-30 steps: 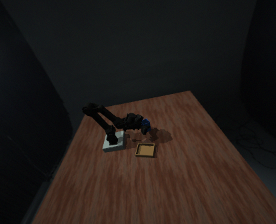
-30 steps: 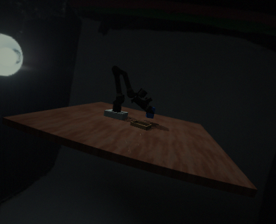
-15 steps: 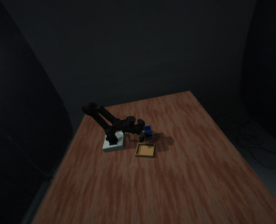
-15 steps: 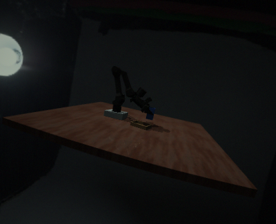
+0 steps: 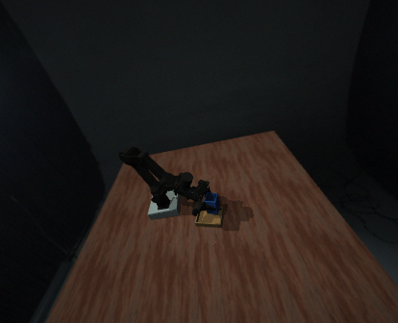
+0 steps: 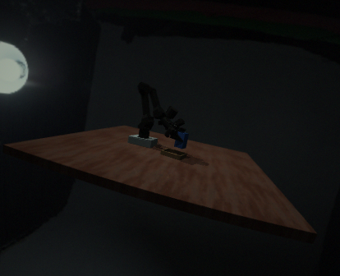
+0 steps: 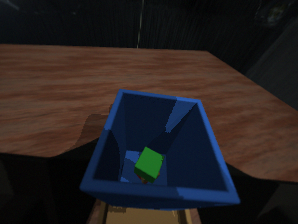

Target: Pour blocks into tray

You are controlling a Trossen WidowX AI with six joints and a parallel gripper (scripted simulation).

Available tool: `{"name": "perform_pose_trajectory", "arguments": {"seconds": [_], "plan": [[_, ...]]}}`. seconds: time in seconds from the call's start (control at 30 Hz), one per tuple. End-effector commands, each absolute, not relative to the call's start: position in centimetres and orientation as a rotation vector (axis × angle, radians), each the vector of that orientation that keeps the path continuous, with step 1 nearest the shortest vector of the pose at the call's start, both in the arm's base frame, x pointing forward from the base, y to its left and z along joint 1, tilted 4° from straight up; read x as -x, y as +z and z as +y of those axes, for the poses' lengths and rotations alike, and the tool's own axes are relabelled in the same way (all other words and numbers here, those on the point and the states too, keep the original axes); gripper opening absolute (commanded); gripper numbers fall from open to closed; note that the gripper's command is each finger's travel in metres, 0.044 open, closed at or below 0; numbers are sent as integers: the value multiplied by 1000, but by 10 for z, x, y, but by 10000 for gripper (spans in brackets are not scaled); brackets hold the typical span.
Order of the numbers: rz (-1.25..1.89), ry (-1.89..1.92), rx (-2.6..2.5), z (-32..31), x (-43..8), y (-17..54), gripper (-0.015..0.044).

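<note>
My gripper [image 5: 209, 204] [image 6: 179, 138] [image 7: 150, 136] is shut on the blue cup [image 5: 211, 203] [image 6: 184, 140] [image 7: 145, 117], with a dark finger on either side of it in the wrist view. The cup is in the air, close to upright, its open top showing in the wrist view. A green block [image 7: 149, 164] lies deep inside it, with a bit of a reddish block [image 7: 144, 180] under it; any others are hidden. The shallow yellow-brown tray [image 5: 209, 225] [image 6: 172, 155] [image 7: 145, 217] sits on the table below the cup. The visible part of its floor shows no blocks.
The arm's pale base block [image 5: 164, 213] [image 6: 142, 141] stands left of the tray on the wooden table [image 5: 272, 250] [image 6: 232, 185] [image 7: 45, 105]. Shadows of the arm and cup fall to the right of the tray in the top view. The table's far edge shows in the wrist view.
</note>
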State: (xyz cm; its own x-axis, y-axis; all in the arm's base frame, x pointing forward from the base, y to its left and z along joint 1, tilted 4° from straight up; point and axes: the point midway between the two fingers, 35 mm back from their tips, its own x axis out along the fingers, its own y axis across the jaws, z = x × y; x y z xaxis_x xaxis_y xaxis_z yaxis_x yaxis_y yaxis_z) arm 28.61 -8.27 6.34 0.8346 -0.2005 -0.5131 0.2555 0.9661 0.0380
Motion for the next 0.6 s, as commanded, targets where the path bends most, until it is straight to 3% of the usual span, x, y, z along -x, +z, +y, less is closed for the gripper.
{"name": "perform_pose_trajectory", "arguments": {"seconds": [0.0,0.57], "plan": [[522,-288,-118,-93,-285,66,0],[470,-374,-447,-93,-286,66,0]]}}
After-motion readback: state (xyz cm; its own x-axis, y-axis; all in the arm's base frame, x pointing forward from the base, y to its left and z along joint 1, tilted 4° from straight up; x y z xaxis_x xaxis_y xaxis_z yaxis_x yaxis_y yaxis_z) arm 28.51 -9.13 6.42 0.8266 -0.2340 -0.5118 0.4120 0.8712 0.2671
